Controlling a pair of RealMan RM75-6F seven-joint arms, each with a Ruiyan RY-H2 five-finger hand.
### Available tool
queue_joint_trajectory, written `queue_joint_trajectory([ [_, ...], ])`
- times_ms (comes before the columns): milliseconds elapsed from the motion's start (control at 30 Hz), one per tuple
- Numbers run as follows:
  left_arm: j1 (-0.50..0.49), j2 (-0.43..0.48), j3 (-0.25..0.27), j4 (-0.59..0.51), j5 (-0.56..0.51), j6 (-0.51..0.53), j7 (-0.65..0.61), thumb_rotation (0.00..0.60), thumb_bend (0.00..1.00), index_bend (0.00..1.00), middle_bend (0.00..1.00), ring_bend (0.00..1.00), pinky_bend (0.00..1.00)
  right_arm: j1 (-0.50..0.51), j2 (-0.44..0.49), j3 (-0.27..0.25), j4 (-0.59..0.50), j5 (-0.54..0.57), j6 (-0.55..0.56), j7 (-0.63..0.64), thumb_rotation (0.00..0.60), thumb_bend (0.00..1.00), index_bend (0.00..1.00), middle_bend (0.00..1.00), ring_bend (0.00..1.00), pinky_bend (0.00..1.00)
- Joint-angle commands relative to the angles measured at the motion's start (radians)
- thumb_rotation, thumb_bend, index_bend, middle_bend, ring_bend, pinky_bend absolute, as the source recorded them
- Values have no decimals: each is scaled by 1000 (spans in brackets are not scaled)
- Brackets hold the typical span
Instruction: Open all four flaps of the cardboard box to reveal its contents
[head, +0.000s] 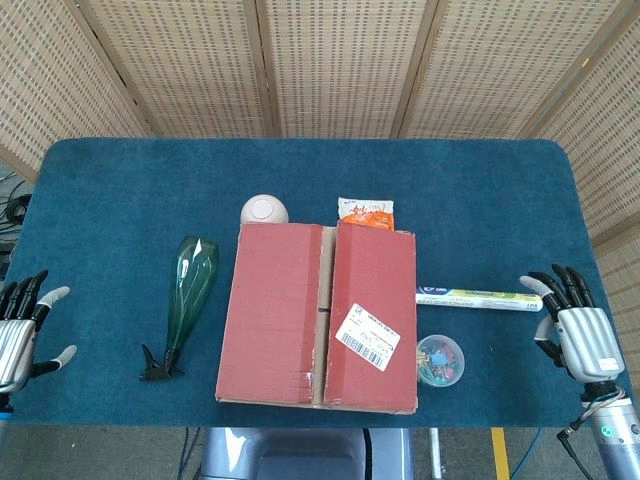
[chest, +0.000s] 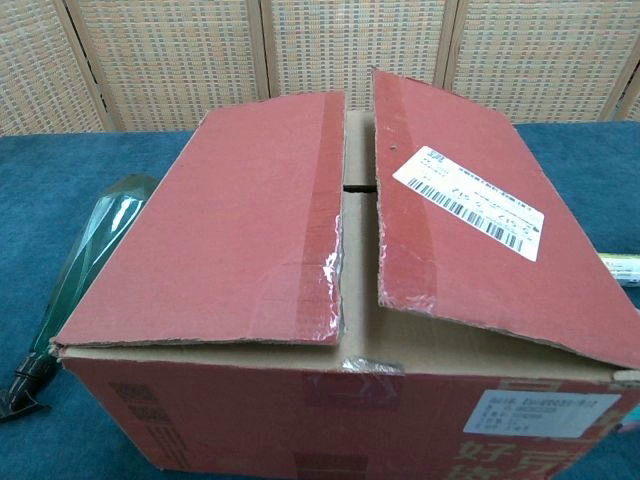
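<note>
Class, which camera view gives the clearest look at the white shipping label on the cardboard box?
The chest view: the shipping label is large there, with its barcode lines distinct, on the right flap. In the head view the label is small, seen from above near the box's front right corner, its print unreadable.

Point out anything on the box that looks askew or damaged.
The right flap of the box sits tilted up, higher than the left flap, leaving a gap. Torn clear tape clings to the seam edges.
</note>
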Motion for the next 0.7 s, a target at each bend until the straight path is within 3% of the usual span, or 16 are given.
queue_joint_trajectory([
  [33,0,2,0,-3,0,1,2,600,203,180,0,0,0,64,25,17,-20,-53,-48,80,600,1000,228,220,0,0],
  [700,-8,6,0,-15,-26,-21,26,600,203,180,0,0,0,360,69,44,-135,-191,-305,305,600,1000,293,276,0,0],
])
